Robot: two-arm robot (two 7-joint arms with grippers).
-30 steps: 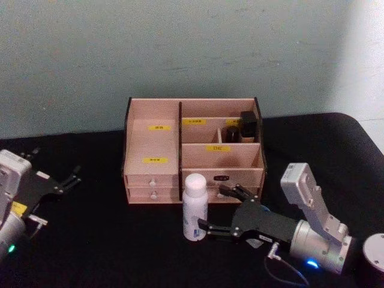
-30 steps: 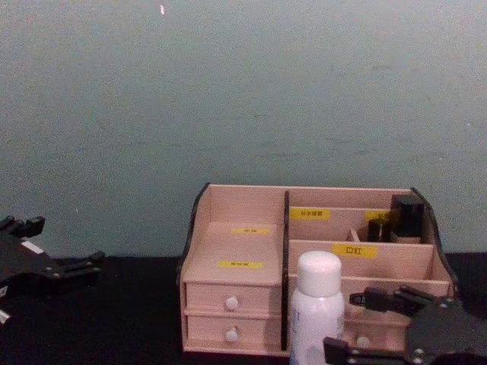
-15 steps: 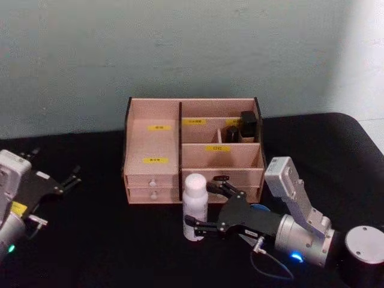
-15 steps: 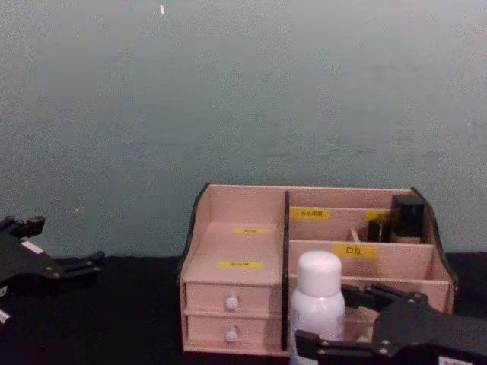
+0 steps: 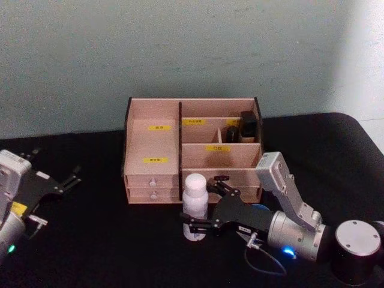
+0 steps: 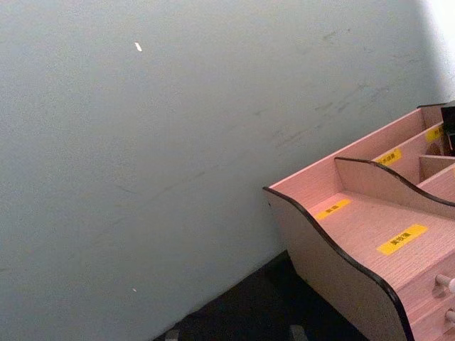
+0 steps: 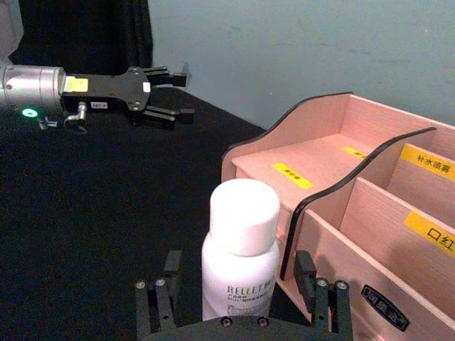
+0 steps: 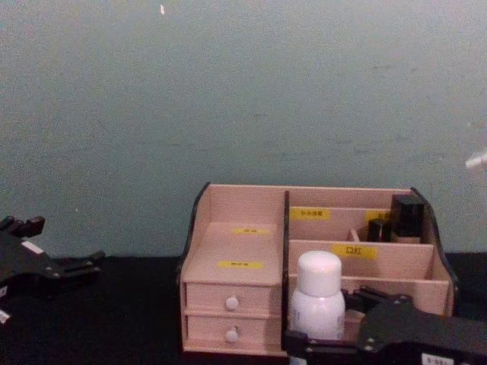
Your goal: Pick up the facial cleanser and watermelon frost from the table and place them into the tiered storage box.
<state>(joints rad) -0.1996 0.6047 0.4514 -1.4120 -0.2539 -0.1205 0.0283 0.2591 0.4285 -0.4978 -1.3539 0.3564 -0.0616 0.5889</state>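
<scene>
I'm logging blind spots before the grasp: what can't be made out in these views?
Facial cleanser base: chest view, hidden behind the right gripper.
Watermelon frost: head view, the right arm covers all but a blue sliver.
Tiered storage box drawers: shut, so contents hidden.
Yellow labels: head view, print too small to read.
Left gripper, parked on the left: its own wrist view crops it at the edge.
</scene>
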